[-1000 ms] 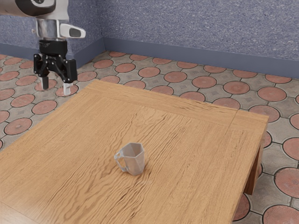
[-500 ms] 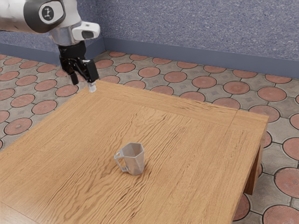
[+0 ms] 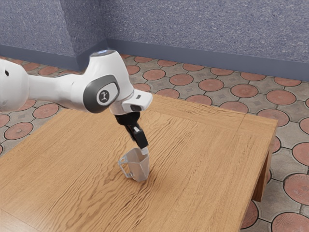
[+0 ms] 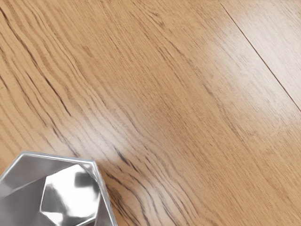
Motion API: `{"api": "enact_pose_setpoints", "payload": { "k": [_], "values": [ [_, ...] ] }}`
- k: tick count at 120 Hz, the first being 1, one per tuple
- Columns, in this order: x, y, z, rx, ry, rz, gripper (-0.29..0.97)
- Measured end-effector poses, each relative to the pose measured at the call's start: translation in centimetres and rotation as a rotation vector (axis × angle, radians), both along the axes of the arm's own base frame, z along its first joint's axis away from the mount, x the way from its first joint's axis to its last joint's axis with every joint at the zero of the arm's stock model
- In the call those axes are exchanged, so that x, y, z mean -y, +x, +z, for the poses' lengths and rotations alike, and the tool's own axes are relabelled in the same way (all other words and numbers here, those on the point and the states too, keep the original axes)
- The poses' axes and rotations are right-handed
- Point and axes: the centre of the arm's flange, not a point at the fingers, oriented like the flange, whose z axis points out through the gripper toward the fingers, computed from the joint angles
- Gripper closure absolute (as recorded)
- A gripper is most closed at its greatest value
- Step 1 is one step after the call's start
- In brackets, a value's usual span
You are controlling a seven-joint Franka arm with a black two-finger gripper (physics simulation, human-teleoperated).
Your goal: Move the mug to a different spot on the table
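The claw [image 3: 144,152] hangs tip-down over the wooden table [image 3: 207,145], slanted a little off the vertical, at the end of the white arm [image 3: 72,89] that reaches in from the exterior view's left. It is seen edge-on from the side, so I cannot tell whether it is apart or together. The mug [image 3: 136,165] stands upright on the table directly beneath the claw, a silver-grey faceted cup with an angular rim and an open mouth. The claw's pale tip sits right at that rim, on the part of it toward the exterior view's right; whether it touches the rim or is just above it cannot be made out. The mug's handle sticks out on the side away from the claw's tip, toward the exterior view's left. In the wrist view the mug [image 4: 56,193] lies just under the hand, looked into from above, its glossy six-sided bottom catching light, with bare grained wood [image 4: 178,94] spreading out beyond it and a straight seam between boards crossing the wood well away from the mug. Past the table, beyond the claw, lie a floor of round reddish tiles [image 3: 212,84] and a blue-grey wall [image 3: 217,24].
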Motion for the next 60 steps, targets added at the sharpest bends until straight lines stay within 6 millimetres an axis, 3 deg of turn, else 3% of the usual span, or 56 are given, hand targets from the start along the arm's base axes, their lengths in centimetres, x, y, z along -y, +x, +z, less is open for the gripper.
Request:
{"api": "enact_pose_setpoints", "payload": {
  "k": [11, 26, 40, 48, 60],
  "values": [
    [-0.4, -0.5, -3.1, 0.015, -0.037, -0.005, 0.03],
    [-1.7, -0.5, -5.2, 0.072, -0.053, -0.017, 0.03],
    [-2.6, -0.6, -4.6, 0.151, -0.053, -0.056, 0.04],
    [-3.9, -1.7, -4.0, 0.182, -0.049, -0.068, 0.04],
    [-6.3, -3.9, -5.2, 0.206, -0.033, -0.078, 0.05]
  ]
}}
